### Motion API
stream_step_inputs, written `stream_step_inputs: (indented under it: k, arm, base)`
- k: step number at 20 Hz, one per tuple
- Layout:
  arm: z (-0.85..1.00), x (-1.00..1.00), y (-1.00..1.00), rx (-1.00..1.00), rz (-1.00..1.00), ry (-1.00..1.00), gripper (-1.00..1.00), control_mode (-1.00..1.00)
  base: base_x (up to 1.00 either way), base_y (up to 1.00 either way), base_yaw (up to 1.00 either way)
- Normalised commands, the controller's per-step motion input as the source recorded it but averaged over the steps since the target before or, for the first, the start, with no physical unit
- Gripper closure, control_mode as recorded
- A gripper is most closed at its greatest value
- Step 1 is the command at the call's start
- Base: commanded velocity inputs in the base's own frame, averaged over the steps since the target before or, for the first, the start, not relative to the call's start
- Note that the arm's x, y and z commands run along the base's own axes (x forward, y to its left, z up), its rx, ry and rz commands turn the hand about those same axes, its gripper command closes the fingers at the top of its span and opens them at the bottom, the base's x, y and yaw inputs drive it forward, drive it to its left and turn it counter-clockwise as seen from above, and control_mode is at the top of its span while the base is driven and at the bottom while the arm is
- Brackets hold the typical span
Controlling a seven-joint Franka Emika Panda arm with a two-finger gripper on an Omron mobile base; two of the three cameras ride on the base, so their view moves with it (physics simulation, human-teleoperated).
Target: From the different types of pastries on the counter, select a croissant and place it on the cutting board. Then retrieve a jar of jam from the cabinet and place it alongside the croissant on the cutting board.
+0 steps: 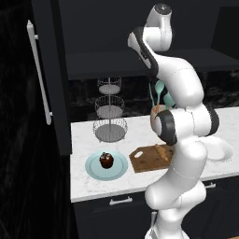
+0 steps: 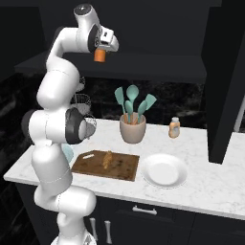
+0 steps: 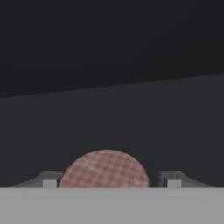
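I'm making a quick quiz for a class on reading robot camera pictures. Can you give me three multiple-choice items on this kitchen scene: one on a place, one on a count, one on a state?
1. Where does the croissant lie?
A. on the cutting board
B. on the blue plate
C. in the utensil pot

2. How many tiers has the wire basket stand?
A. one
B. three
C. five

3. How does the jar of jam stand to the gripper?
A. it lies on the counter far from it
B. it sits between the fingers, up at the cabinet shelf
C. it rests on the white plate

Answers: 1 A, the tan pastry rests on the brown board. 2 B, three round baskets are stacked. 3 B, the orange jar hangs under the hand, and the hand view shows its lid between both fingertips.
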Motion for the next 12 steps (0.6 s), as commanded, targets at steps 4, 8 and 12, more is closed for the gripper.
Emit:
stream_step_inputs:
  k: [4,8,12]
  arm:
    - [0.0,0.0,0.0,0.0,0.0,0.0,1.0,-1.0]
    - [0.0,-0.01,0.0,0.01,0.0,0.0,1.0,-1.0]
    - [0.08,-0.6,0.0,0.04,0.0,-0.01,1.0,-1.0]
  base:
    - [0.0,0.0,0.0]
    - [0.0,0.0,0.0]
    - [0.0,0.0,0.0]
